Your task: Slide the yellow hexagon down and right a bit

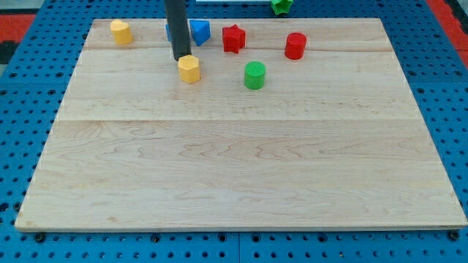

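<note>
The yellow hexagon (189,69) sits on the wooden board (241,183) near the view's top, left of centre. My tip (180,58) is at the hexagon's upper-left edge, touching or nearly touching it. The rod rises straight up out of the view's top. A blue block (197,31) lies just behind the rod, partly hidden by it.
A second yellow block (121,32) is at the view's top left. A red star (233,38) and a red cylinder (295,45) lie to the right along the top. A green cylinder (254,75) sits right of the hexagon. A green block (281,6) lies off the board at the top.
</note>
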Controlling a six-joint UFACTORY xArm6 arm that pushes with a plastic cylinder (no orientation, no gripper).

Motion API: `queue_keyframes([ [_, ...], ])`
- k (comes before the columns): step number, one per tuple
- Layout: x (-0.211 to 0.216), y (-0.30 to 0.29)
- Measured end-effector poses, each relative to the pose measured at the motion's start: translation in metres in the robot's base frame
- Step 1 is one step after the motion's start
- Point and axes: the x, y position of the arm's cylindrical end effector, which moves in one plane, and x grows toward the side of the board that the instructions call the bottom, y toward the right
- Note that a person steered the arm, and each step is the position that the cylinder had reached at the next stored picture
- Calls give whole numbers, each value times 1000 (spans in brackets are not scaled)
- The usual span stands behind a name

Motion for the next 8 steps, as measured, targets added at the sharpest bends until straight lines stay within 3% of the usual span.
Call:
queue_keyframes([
  [1, 12, 29],
  [2, 2, -22],
  [3, -2, -126],
  [4, -45, -194],
  [5, -112, -188],
  [6, -93, -118],
  [8, 0, -75],
])
